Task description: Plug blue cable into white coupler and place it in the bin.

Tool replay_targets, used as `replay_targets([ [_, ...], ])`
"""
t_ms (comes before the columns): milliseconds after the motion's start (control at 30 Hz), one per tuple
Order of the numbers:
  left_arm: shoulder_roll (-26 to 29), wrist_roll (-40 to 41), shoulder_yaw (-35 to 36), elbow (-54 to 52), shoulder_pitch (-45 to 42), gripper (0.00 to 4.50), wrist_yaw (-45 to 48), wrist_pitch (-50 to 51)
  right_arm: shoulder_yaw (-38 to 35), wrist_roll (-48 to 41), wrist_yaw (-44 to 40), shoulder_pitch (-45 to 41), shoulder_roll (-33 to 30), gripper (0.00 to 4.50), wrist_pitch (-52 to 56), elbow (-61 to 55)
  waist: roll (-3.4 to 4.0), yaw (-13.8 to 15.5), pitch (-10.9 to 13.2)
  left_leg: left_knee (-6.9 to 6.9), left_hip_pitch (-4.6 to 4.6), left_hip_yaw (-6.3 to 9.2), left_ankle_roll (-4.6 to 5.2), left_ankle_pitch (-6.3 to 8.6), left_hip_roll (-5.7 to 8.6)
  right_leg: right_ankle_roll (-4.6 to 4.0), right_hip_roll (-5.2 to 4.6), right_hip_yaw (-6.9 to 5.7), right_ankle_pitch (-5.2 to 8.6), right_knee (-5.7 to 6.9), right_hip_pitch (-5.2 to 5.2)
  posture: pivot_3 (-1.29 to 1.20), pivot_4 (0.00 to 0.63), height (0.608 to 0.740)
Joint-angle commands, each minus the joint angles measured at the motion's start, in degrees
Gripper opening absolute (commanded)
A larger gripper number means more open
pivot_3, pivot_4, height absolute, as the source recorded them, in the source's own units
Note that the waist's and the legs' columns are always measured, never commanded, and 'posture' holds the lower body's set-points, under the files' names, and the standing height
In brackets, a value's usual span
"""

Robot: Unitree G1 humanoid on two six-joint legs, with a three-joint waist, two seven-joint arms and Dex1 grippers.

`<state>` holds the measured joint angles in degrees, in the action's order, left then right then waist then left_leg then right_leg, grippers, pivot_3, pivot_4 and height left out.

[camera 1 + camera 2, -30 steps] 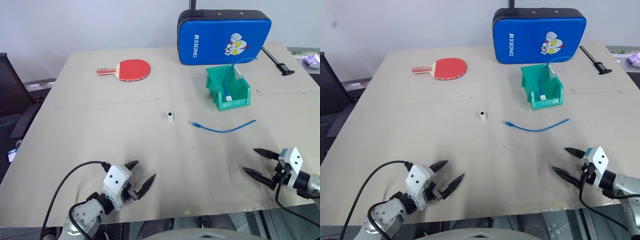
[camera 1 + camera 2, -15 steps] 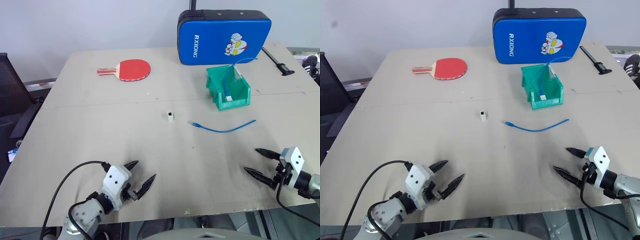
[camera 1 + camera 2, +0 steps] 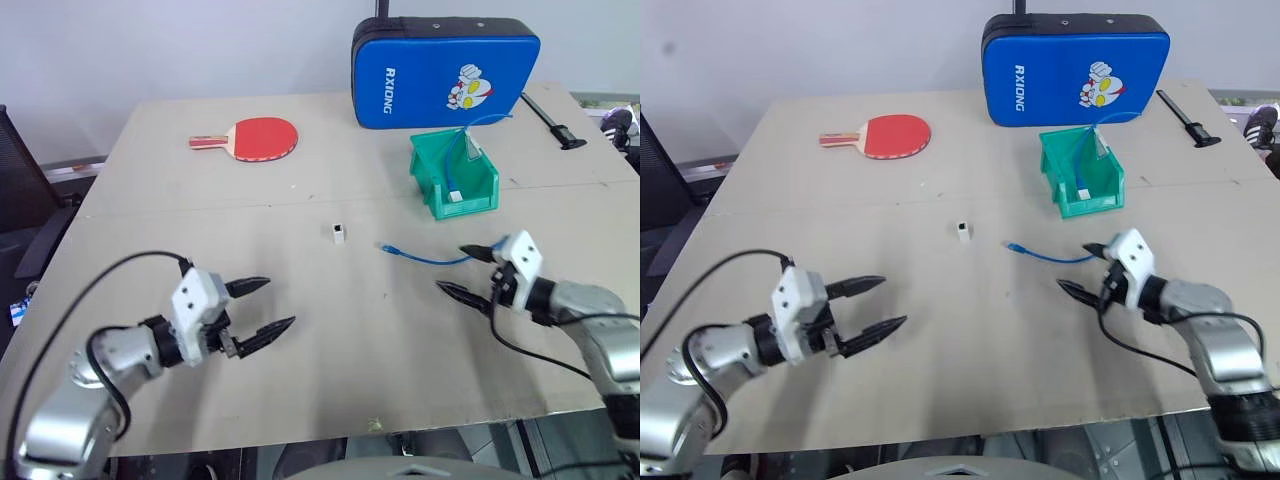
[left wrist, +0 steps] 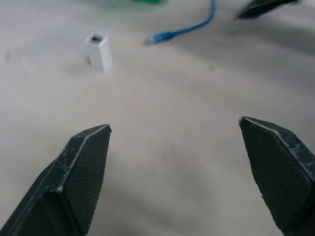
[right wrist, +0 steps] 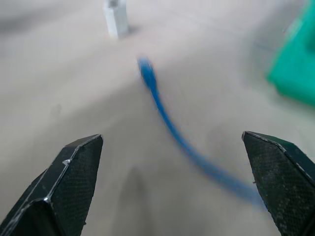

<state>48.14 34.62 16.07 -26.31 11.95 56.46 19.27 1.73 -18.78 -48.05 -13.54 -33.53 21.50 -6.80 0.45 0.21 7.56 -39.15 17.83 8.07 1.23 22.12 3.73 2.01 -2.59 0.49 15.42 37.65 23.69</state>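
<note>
Cable: the blue cable (image 3: 430, 258) lies loose on the table (image 3: 300, 190), its clear plug pointing toward the white coupler (image 3: 340, 234) nearby.
Right gripper (image 3: 462, 270): fingers spread, empty, poised at the cable's far end.
Left gripper (image 3: 258, 307): spread, empty, well short of the coupler.
Bin (image 3: 455, 176): green, beyond the cable, holding a second blue cord (image 3: 459, 160).

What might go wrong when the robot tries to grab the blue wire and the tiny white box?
The white coupler is tiny and stands loose on the table, so the open left tool may knock it over or push it away. The blue cable is thin and lies flat, so the open right tool may close above it or drag it sideways.
</note>
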Motion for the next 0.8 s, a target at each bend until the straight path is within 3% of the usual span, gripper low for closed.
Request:
replay_targets([
  [33,4.10,4.96,4.50,1.35,-2.86,4.28,6.58,1.50,5.00,2.83,0.02,-8.58,3.43,4.50,1.76,6.43,-0.05,-0.61,0.04,0.01,0.05,0.03,0.00,0.00,0.00,0.00,-0.01,-0.06,0.00,-0.04,0.02,0.00,0.150,0.740],
  [167,7.35,6.45,6.32,2.68,-5.10,4.28,10.67,3.06,7.77,3.18,-1.28,-17.05,8.30,4.50,4.35,15.75,-0.06,-1.51,0.09,-0.02,0.06,0.06,0.00,0.00,0.01,0.00,-0.06,-0.32,0.00,-0.04,0.09,0.00,0.150,0.740],
  [367,8.38,4.51,8.12,3.26,-3.94,4.28,12.73,2.52,13.32,8.51,-4.13,-20.87,8.44,4.50,2.80,21.86,-0.05,-2.52,0.10,-0.08,0.11,0.15,0.00,0.00,0.04,-0.01,-0.32,-1.05,0.00,-0.01,0.18,0.00,0.150,0.740],
  [400,8.09,4.30,8.12,2.42,-3.26,4.50,12.45,2.61,13.65,8.42,-5.31,-20.58,8.30,3.96,2.64,21.34,-0.05,-2.67,0.10,-0.10,0.10,0.15,0.00,0.00,0.04,-0.01,-0.36,-1.16,0.00,-0.03,0.18,0.00,0.150,0.740],
  [467,7.52,4.24,7.91,1.09,-2.45,4.50,11.64,2.81,13.97,8.40,-6.78,-20.16,8.08,3.19,2.38,20.38,-0.06,-2.85,0.10,-0.12,0.07,0.13,0.00,0.00,0.05,-0.01,-0.40,-1.21,0.00,-0.04,0.19,0.00,0.150,0.740],
  [567,6.78,3.88,7.07,-0.43,-1.62,4.50,10.35,3.02,14.72,9.30,-8.30,-19.88,7.44,1.59,2.13,19.63,-0.06,-2.79,0.10,-0.12,0.06,0.13,-0.01,0.00,0.05,-0.01,-0.40,-1.21,0.00,-0.04,0.22,0.00,0.150,0.740],
  [700,6.56,3.59,6.37,-1.26,-1.41,4.50,9.77,3.42,14.37,9.40,-9.25,-19.61,7.24,0.02,2.68,18.97,-0.06,-2.72,0.10,-0.11,0.04,0.13,-0.01,0.00,0.05,-0.02,-0.41,-1.20,0.00,0.04,0.23,0.00,0.150,0.740],
  [800,6.83,3.13,6.01,-1.24,-1.63,4.50,9.92,3.43,14.18,9.48,-9.84,-19.06,6.81,0.02,2.84,18.25,-0.06,-2.58,0.09,-0.11,0.02,0.13,-0.01,0.00,0.05,-0.03,-0.42,-1.20,-0.02,0.11,0.23,0.00,0.150,0.740],
])
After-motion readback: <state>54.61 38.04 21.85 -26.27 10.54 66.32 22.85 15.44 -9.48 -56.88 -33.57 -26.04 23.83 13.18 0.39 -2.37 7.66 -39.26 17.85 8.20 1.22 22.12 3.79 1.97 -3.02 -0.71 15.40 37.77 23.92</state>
